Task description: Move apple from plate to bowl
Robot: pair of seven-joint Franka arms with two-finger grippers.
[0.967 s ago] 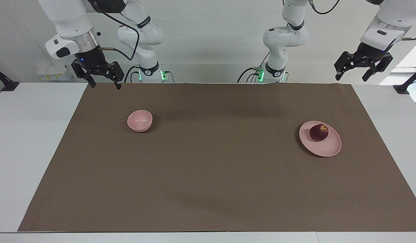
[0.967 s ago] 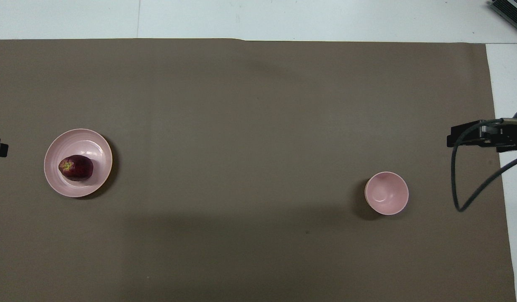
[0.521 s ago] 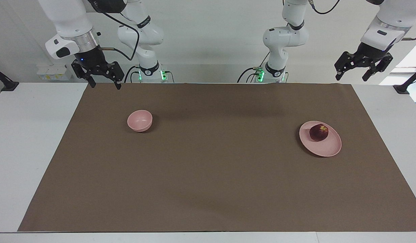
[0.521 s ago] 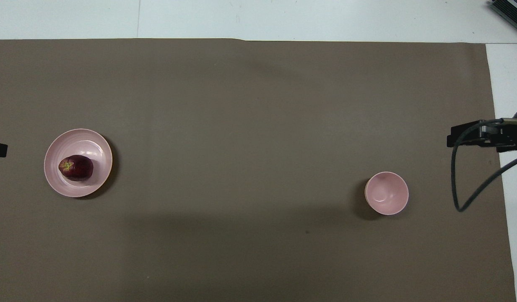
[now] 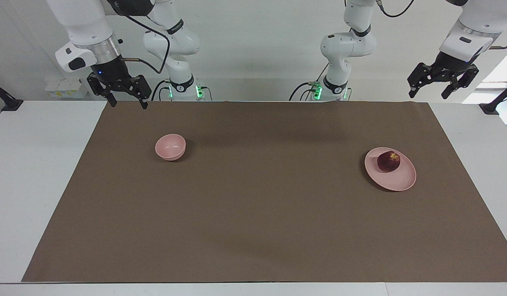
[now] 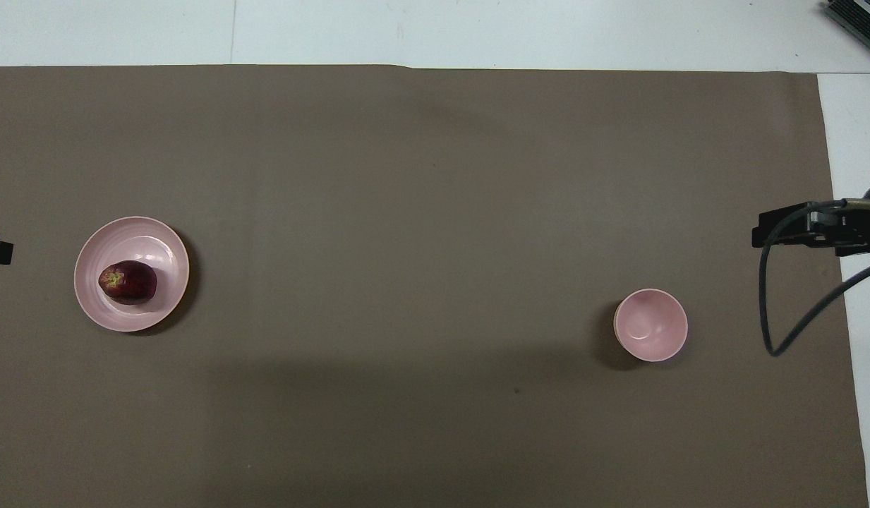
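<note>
Nothing of the task has been carried out: the apple (image 5: 388, 161) lies on the plate (image 5: 397, 183), on the part of it nearer the robots, with its yellowish patch showing on top, and the bowl (image 5: 170, 146) stands empty. Taking the plate as the landmark, the bowl is well apart from it toward the right arm's end of the bench (image 5: 31, 172), a little nearer the robots, with bare brown mat (image 5: 261, 197) between the two. The step in hand, as I judge it, is the very first one, the reach for the apple. The left gripper (image 5: 429, 89) hangs high by the mat's edge at the plate's end of the bench, its fingers (image 5: 411, 93) spread apart and grasping nothing; the apple is well apart from them, lower and out on the mat. The right gripper (image 5: 128, 102) waits over the mat's end nearest the bowl, its fingers likewise released and empty. The next move calls for the left gripper (the closer of the two to the plate) to travel out over the apple, come down with fingers straddling it, and close without pushing it off the plate's shallow rim.
</note>
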